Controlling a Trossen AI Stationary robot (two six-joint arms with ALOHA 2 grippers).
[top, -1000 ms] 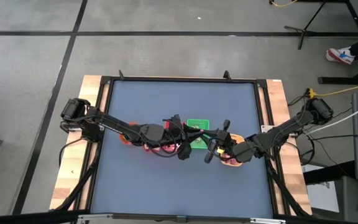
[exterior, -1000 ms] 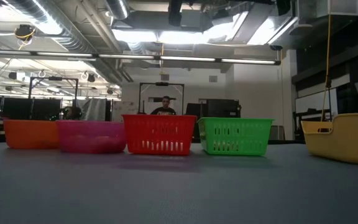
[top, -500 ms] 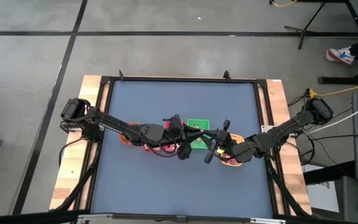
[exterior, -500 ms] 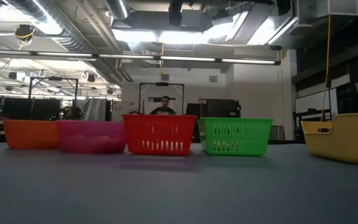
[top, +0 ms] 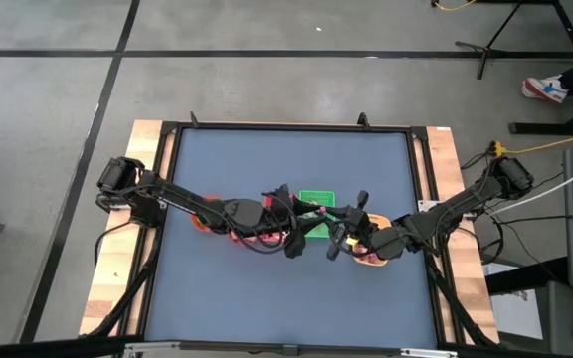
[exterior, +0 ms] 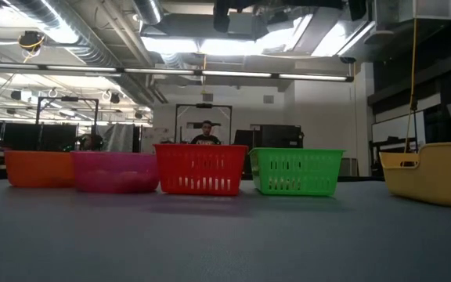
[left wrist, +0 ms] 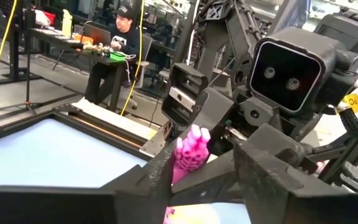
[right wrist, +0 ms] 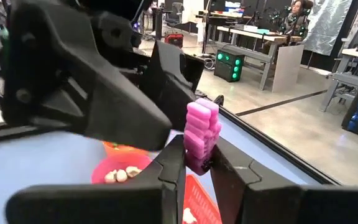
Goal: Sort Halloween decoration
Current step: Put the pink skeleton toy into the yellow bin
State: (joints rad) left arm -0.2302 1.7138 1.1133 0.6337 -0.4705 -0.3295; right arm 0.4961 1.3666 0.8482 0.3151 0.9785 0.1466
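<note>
One Halloween decoration, a magenta-pink ribbed trinket point(right wrist: 201, 134), is held in the air between my two grippers above the row of baskets. My right gripper point(right wrist: 197, 165) is shut on it. My left gripper point(left wrist: 213, 155) faces it from the table's left and is open, with the trinket point(left wrist: 190, 152) standing between its fingers, close to one of them. In the high view the two grippers meet at mid-table, the left point(top: 294, 242) and the right point(top: 334, 244). Cream trinkets lie in a pink bowl point(right wrist: 120, 174) below. My right gripper pinches the trinket's lower end point(right wrist: 197, 160) between its two fingertips. The fingers come roughly level from the table's right. The trinket stands upright above them, clear of the table and baskets. My left gripper has one finger point(left wrist: 166, 171) right beside the trinket; whether it touches, I cannot tell.
An orange basket point(exterior: 37, 168), a pink one point(exterior: 114, 172), a red one point(exterior: 200, 170), a green one point(exterior: 296, 172) and a yellow one point(exterior: 433, 172) stand in a row across mid-table. The near half of the blue mat point(top: 286, 298) lies bare. People sit in the room beyond.
</note>
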